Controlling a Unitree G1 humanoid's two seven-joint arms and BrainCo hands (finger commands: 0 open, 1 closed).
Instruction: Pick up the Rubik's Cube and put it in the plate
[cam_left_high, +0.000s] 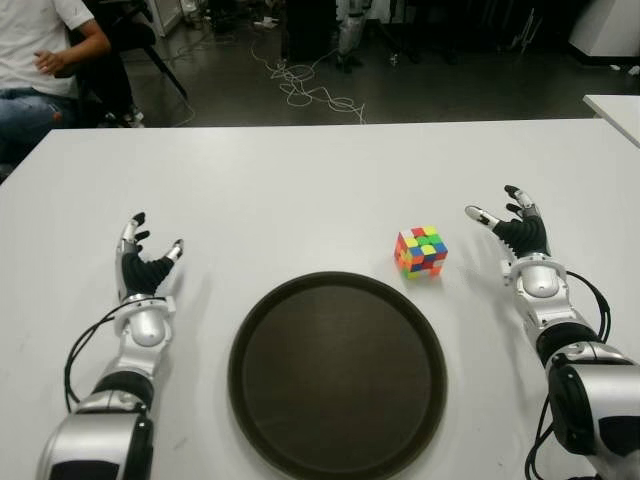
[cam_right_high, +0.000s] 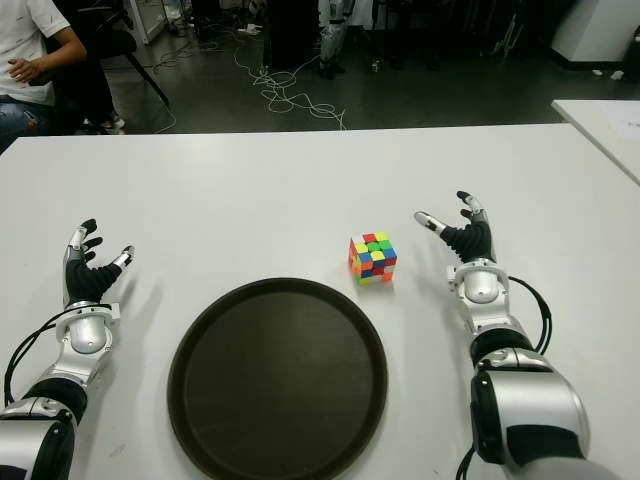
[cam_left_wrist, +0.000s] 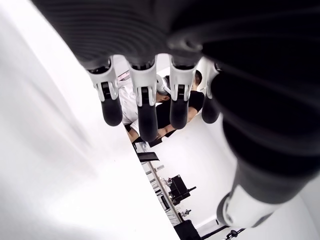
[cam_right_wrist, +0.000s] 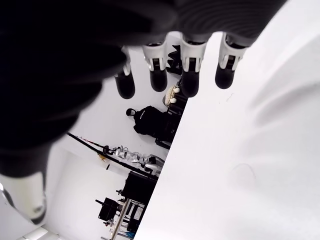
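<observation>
The Rubik's Cube (cam_left_high: 421, 251) is sitting on the white table (cam_left_high: 300, 180), just beyond the far right rim of the dark round plate (cam_left_high: 337, 375) and not touching it. The right hand (cam_left_high: 512, 228) is showing to the cube's right, fingers spread and holding nothing. The left hand (cam_left_high: 143, 262) is showing left of the plate, fingers likewise relaxed and empty.

Left hand (cam_left_high: 146, 262): positioned at 8 o'clock of the view, fingers spread, nothing held.
Right hand (cam_left_high: 517, 228): positioned at 3 o'clock, fingers extended, thumb pointed toward 9 o'clock, nothing held.
</observation>
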